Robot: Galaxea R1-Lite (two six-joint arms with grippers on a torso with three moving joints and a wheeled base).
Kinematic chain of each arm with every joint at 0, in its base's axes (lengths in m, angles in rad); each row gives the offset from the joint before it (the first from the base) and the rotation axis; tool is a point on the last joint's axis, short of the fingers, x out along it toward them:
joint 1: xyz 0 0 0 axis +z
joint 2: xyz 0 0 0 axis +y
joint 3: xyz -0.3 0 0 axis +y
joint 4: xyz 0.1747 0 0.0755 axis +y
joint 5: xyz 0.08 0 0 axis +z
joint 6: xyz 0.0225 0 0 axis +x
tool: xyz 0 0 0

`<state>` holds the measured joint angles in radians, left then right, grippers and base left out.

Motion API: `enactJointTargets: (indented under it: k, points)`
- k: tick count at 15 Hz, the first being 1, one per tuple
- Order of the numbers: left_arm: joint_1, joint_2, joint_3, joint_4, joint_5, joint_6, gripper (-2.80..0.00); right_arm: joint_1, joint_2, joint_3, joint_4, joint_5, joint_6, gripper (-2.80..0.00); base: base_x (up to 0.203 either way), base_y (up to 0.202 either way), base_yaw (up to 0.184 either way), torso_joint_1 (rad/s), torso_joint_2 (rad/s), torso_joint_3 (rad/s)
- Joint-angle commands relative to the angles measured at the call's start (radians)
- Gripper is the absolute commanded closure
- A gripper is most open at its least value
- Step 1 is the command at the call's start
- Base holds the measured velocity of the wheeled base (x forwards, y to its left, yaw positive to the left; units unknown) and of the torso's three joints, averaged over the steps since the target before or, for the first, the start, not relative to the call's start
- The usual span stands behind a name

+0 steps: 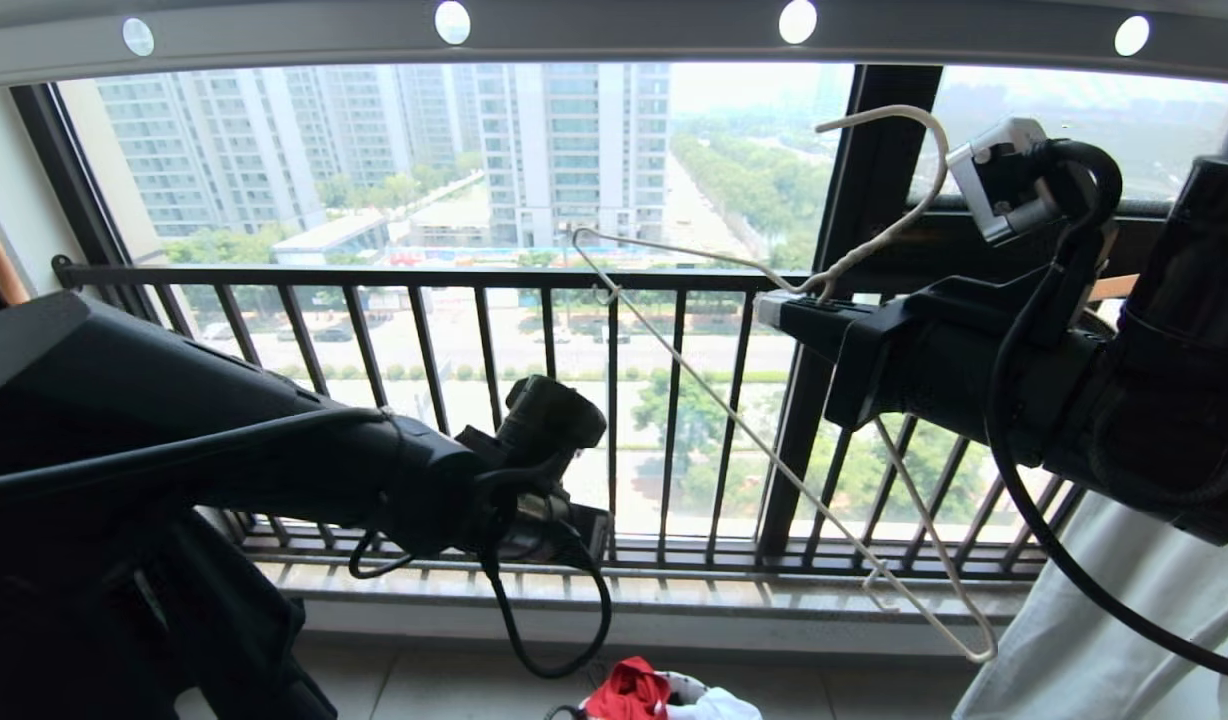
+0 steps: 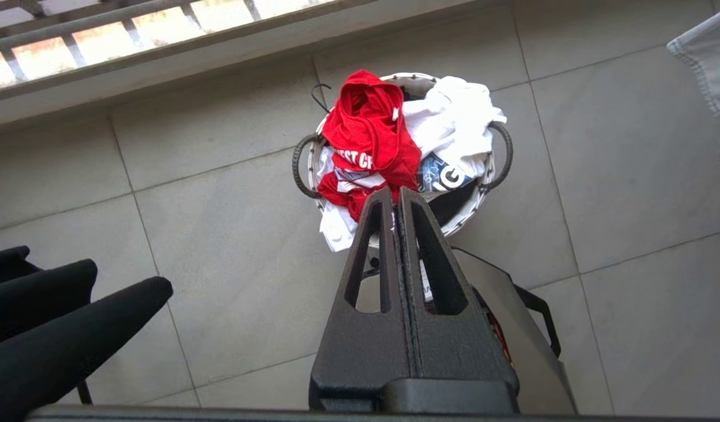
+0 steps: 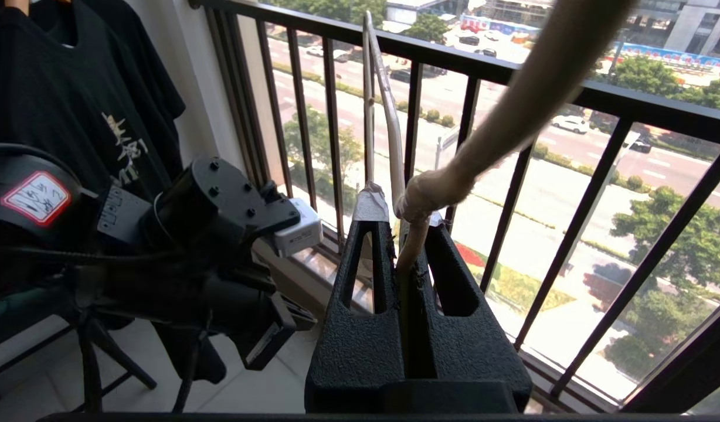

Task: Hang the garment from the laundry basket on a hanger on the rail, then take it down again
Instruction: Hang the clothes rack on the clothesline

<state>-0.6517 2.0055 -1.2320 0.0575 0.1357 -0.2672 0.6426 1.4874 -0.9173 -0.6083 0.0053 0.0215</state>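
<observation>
Left claw point(image 2: 395, 196), pressed together and empty, is seen above the laundry basket point(image 2: 503, 153) on the tiled floor; the basket is cut off at the lower edge of the head view. One red garment point(image 2: 369, 126) is heaped in it beside one white T-shirt point(image 2: 454, 114); only "EST C" of its white lettering is readable. One black shirt point(image 3: 72, 99), partly cropped, bears pale, illegible print. Right claw point(image 3: 404, 225) is shown pinching one white wire hanger point(image 1: 764, 455) at its neck, held aloft before the window railing point(image 1: 424, 278), beneath the rail point(image 1: 614, 40), where four round holes are counted.
</observation>
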Motion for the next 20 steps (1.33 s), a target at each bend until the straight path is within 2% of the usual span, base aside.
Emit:
enactJointTargets:
  k: [1, 5, 8, 11, 13, 20]
  points:
    - [0.0, -0.125, 0.017, 0.016, -0.001, 0.003, 0.0, 0.0, -0.008, -0.003, 0.018, 0.001, -0.002, 0.0, 0.0, 0.0, 0.0, 0.0, 0.0, 0.0]
    - [-0.002, -0.3, 0.015, 0.135, -0.005, 0.031, 0.0, 0.0, -0.03, -0.017, 0.042, -0.006, -0.016, 0.0, 0.0, 0.0, 0.0, 0.0, 0.0, 0.0]
    - [-0.006, -0.441, 0.018, 0.184, -0.006, 0.053, 0.0, 0.0, -0.03, -0.045, 0.042, -0.063, -0.015, 0.0, 0.0, 0.0, 0.0, 0.0, 0.0, 0.0]
    - [-0.027, -0.559, 0.016, 0.246, -0.006, 0.062, 0.0, 0.0, -0.027, -0.057, 0.042, -0.077, -0.012, 0.0, 0.0, 0.0, 0.0, 0.0, 0.0, 0.0]
    - [-0.041, -0.623, 0.015, 0.258, -0.005, 0.076, 0.0, 0.0, -0.023, -0.061, 0.042, -0.111, -0.012, 0.0, 0.0, 0.0, 0.0, 0.0, 0.0, 0.0]
    - [-0.042, -0.697, 0.014, 0.263, -0.004, 0.103, 0.0, 0.0, 0.058, -0.158, 0.045, -0.123, -0.017, 0.0, 0.0, 0.0, 0.0, 0.0, 0.0, 0.0]
